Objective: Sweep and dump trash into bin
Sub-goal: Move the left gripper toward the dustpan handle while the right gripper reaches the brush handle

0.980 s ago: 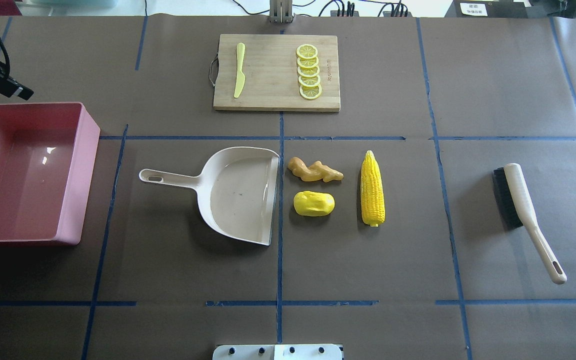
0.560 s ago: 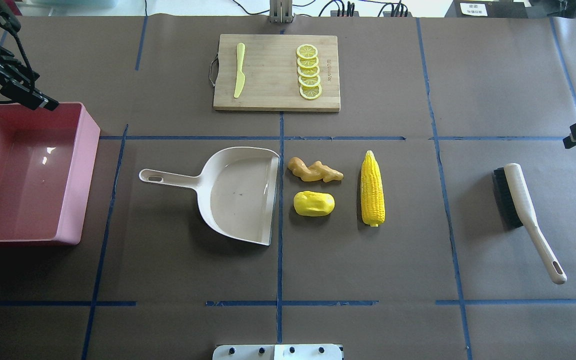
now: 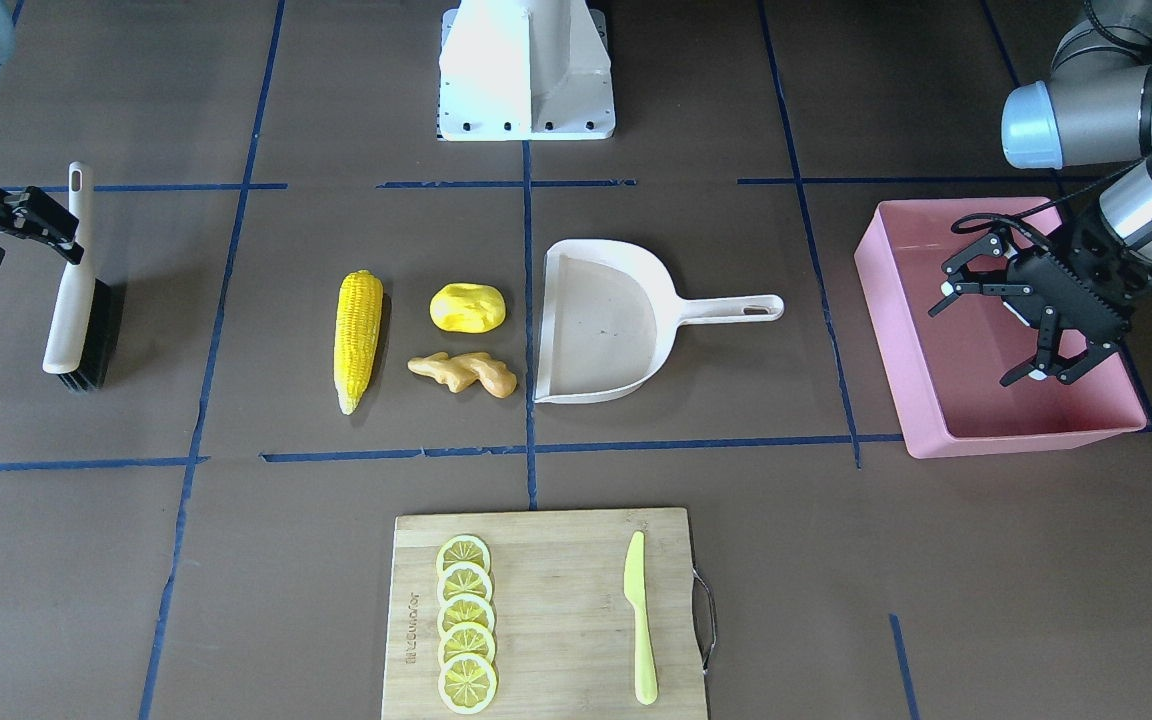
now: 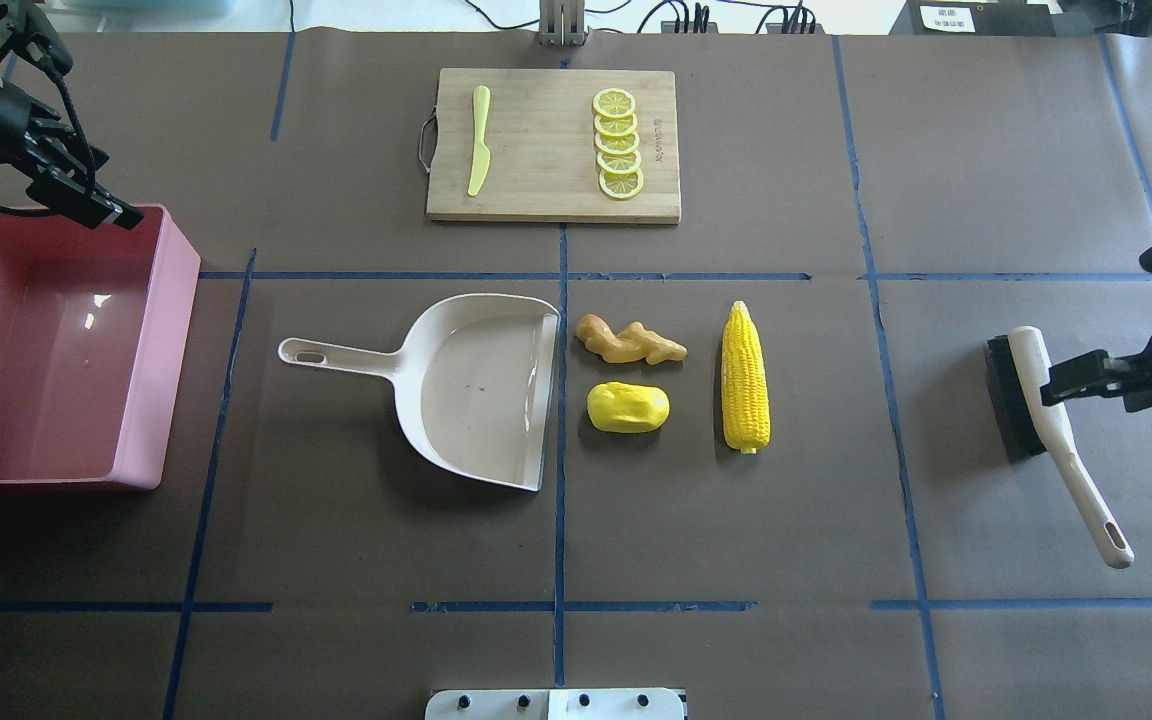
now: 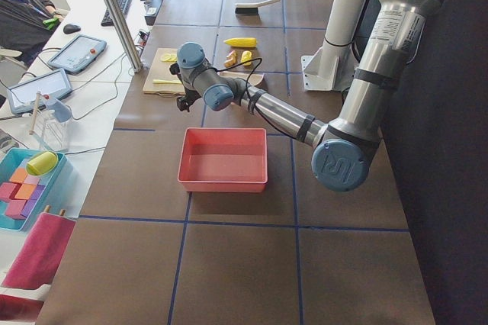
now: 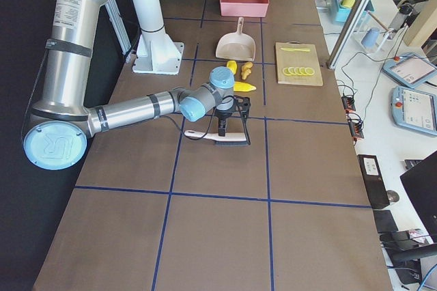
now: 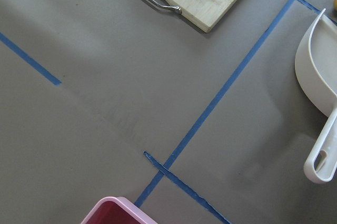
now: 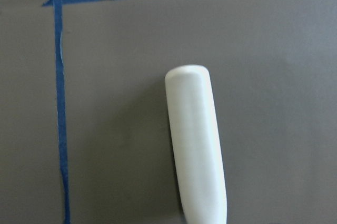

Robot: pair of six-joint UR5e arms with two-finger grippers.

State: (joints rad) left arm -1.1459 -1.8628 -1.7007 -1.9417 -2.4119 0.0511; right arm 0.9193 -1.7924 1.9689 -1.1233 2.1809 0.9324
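Note:
The trash lies just right of the cream dustpan [image 4: 481, 385]: a ginger root [image 4: 631, 341], a yellow potato-like lump [image 4: 627, 407] and a corn cob [image 4: 745, 377]. The pink bin [image 4: 168, 345] stands empty at the far left. My left gripper [image 3: 971, 345] hangs open over the bin's far part, holding nothing. My right gripper [image 3: 54, 225] hovers open above the head end of the brush [image 4: 1046, 420], whose white back [image 8: 196, 145] shows in the right wrist view. Whether it touches the brush I cannot tell.
A wooden cutting board [image 4: 553, 145] at the far middle carries a yellow-green knife [image 4: 479, 152] and several lemon slices [image 4: 618, 157]. The robot's base plate [image 4: 556, 703] sits at the near edge. Blue tape lines divide the brown table cover.
My left gripper has moved rightward over the bin's far corner. My right gripper has come in from the right edge and now sits above the brush. The objects have not moved.

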